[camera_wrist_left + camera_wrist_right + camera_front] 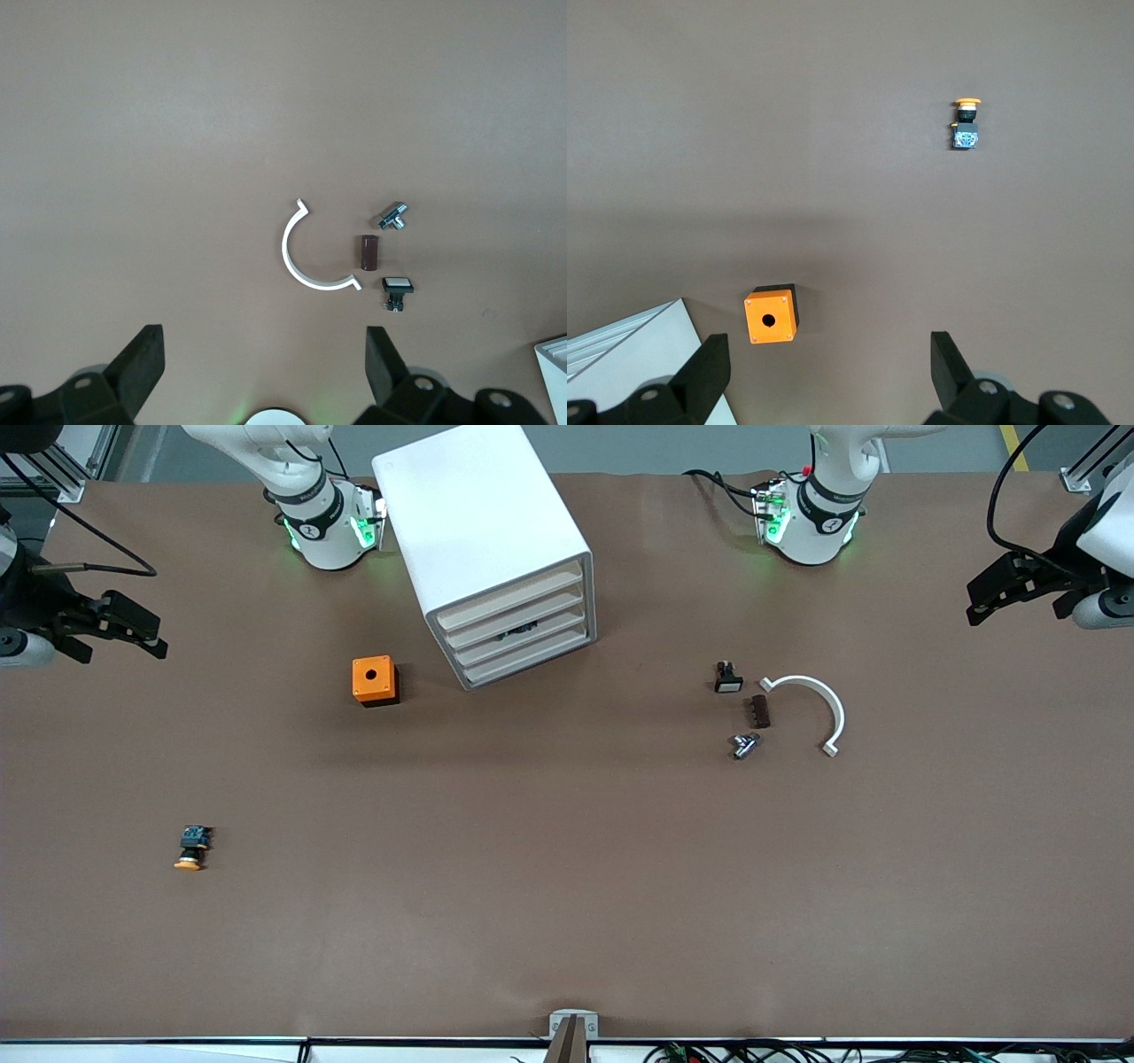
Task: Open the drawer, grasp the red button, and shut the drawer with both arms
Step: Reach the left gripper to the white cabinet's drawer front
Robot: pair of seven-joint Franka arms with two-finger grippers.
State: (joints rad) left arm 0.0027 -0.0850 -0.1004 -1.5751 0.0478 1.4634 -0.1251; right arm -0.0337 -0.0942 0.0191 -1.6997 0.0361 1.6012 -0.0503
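A white cabinet (pixel 496 549) with several drawers (pixel 523 633) stands between the two arm bases, all drawers pushed in. A small dark thing shows in a slit of the drawer fronts. The red-capped button is hidden from every view. My left gripper (pixel 1010 589) hangs open and empty over the left arm's end of the table; in the left wrist view (pixel 266 354) its fingers stand wide apart over bare mat. My right gripper (pixel 106 629) hangs open and empty over the right arm's end; it also shows in the right wrist view (pixel 828 354).
An orange box with a hole (pixel 375 680) sits beside the cabinet. An orange-yellow capped button (pixel 192 848) lies nearer the front camera. Toward the left arm lie a black white-faced button (pixel 727 678), a brown block (pixel 760 710), a metal fitting (pixel 744 745) and a white curved piece (pixel 834 701).
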